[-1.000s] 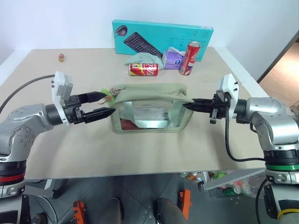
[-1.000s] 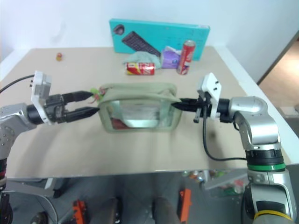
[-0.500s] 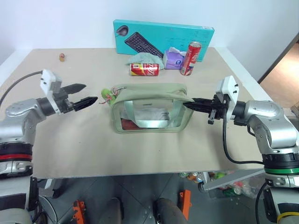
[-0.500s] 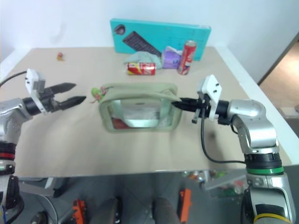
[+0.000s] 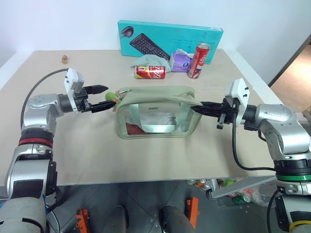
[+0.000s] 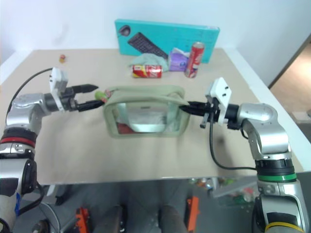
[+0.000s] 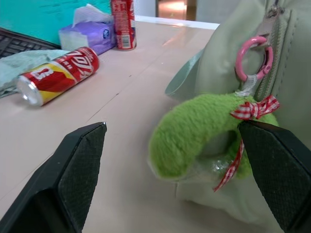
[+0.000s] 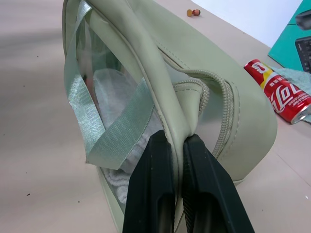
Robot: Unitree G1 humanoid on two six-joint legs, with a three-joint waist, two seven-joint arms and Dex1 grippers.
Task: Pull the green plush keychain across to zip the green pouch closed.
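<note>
The green pouch stands mid-table, its top zipper running left to right. At its left end the green plush keychain, lime fuzz with a red checked ribbon, hangs from a pink ring on the zipper pull. My left gripper is open and level, one black finger on each side of the plush, not closed on it. At the opposite end my right gripper is shut on the pouch's end seam, which is pinched between the fingers.
Behind the pouch lie a red can on its side, a pale green cloth, a purple tissue pack, an upright red can and the teal keyboard box. A small object sits far back left.
My left gripper drew back leftward from the pouch, then came in again; its fingers now straddle the keychain. The right gripper has kept its hold and place.
</note>
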